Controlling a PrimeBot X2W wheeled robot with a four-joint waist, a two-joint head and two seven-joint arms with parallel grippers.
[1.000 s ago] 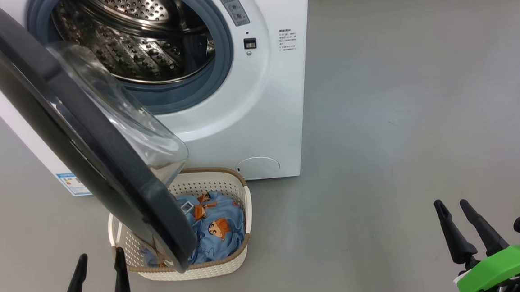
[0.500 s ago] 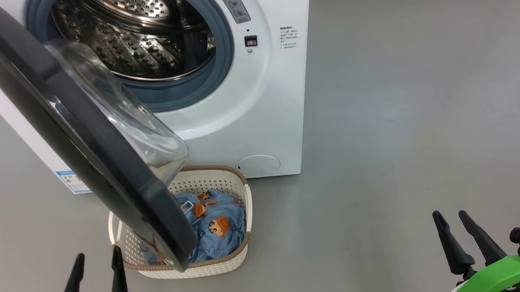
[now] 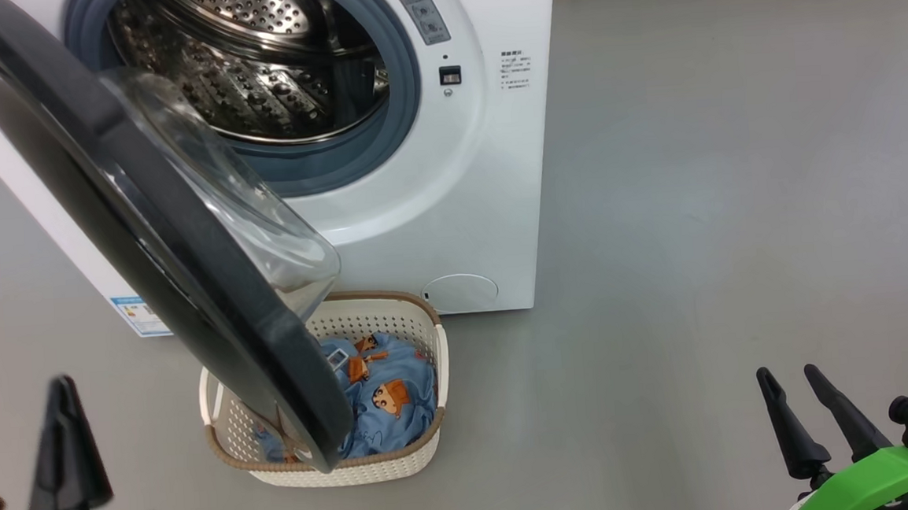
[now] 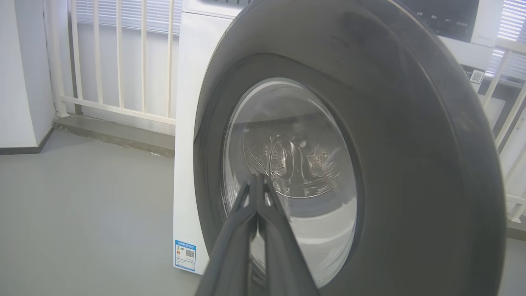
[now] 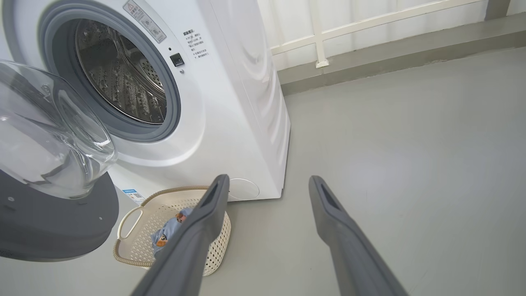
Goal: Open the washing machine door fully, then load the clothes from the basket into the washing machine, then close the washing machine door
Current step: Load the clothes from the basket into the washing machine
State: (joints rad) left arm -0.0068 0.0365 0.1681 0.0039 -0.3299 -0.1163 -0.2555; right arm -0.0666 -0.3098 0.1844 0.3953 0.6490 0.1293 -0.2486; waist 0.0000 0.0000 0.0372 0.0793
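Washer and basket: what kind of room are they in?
Probably a laundry corner, perhaps a balcony: a white washer with its door open, a basket of clothes on the bare grey floor, and white railings behind.

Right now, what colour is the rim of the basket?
The basket rim is brown, clearest in the head view.

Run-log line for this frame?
washing machine door partly open | clothes in basket | left claw shut, empty | right claw open, empty
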